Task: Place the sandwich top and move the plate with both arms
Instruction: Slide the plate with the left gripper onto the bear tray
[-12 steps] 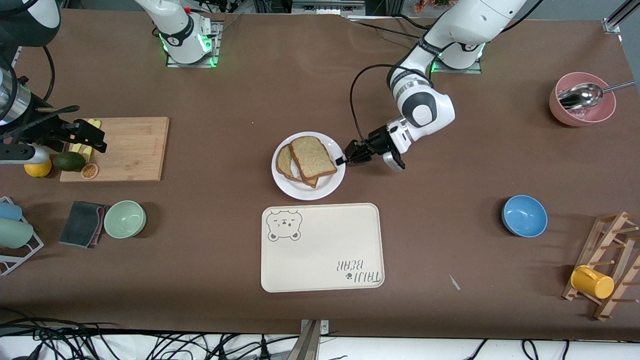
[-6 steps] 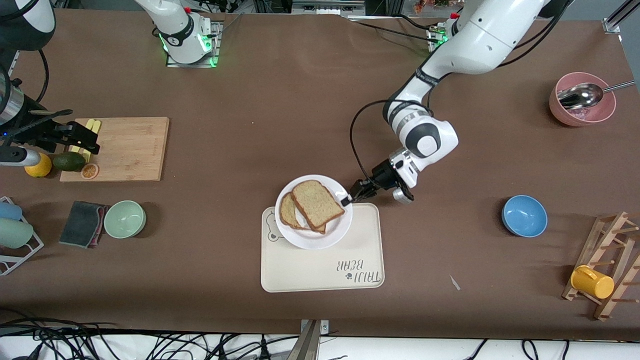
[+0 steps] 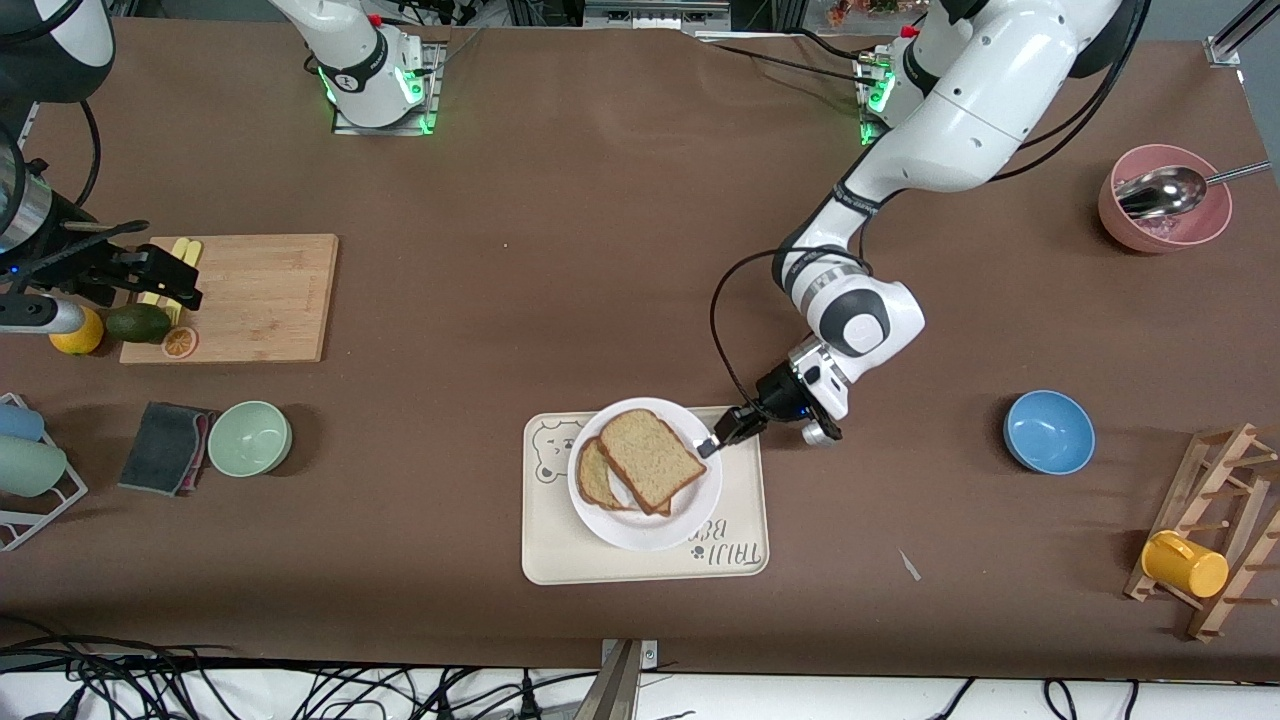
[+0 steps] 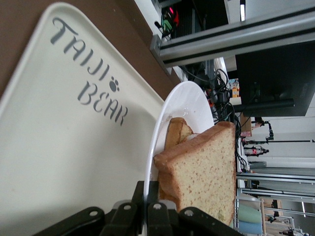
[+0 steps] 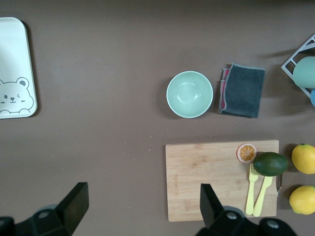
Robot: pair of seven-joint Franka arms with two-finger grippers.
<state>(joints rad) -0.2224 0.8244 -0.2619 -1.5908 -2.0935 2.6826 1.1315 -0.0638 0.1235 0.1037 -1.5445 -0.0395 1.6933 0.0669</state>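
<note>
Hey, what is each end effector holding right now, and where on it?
The left end effector pinches the plate by its rim, over the tray. The right end effector holds nothing.

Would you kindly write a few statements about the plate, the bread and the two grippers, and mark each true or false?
1. The left gripper is shut on the plate rim. True.
2. The plate is over the bear-print tray. True.
3. The sandwich top lies on the cutting board. False: it is on the plate, atop another slice.
4. The right gripper holds the green bowl. False: it is open, over the table by the cutting board.
</note>
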